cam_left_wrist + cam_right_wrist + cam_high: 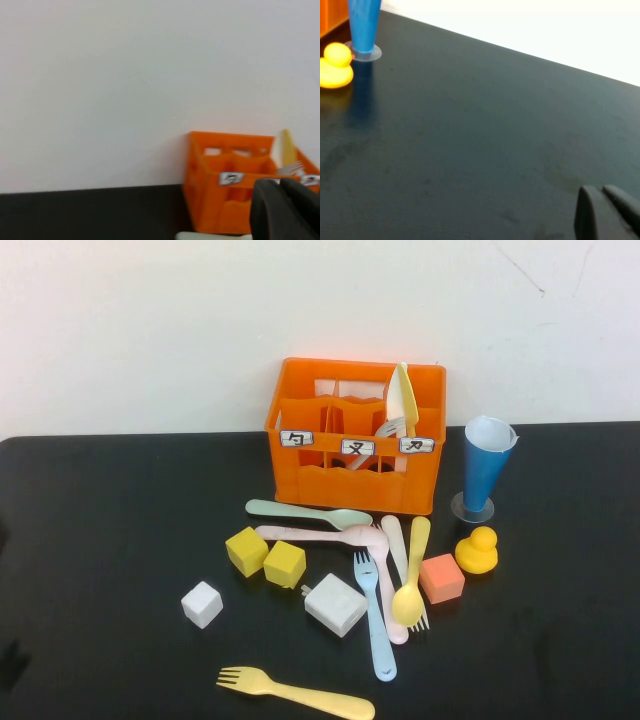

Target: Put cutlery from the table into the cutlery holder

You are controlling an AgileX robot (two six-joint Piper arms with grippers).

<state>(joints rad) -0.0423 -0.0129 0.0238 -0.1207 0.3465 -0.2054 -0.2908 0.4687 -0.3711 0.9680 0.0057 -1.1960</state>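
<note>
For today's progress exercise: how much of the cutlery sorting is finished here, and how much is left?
Done: a yellow knife and a white fork stand in the orange holder. In hand: nothing; the left gripper and right gripper show only in their wrist views, away from the cutlery. Left: seven pieces on the table, including the yellow fork.

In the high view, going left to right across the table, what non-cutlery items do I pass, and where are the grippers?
White cube → two yellow cubes → white block → orange cube → yellow duck. Left gripper and right gripper appear only in their own wrist views, jaws together, holding nothing.
</note>
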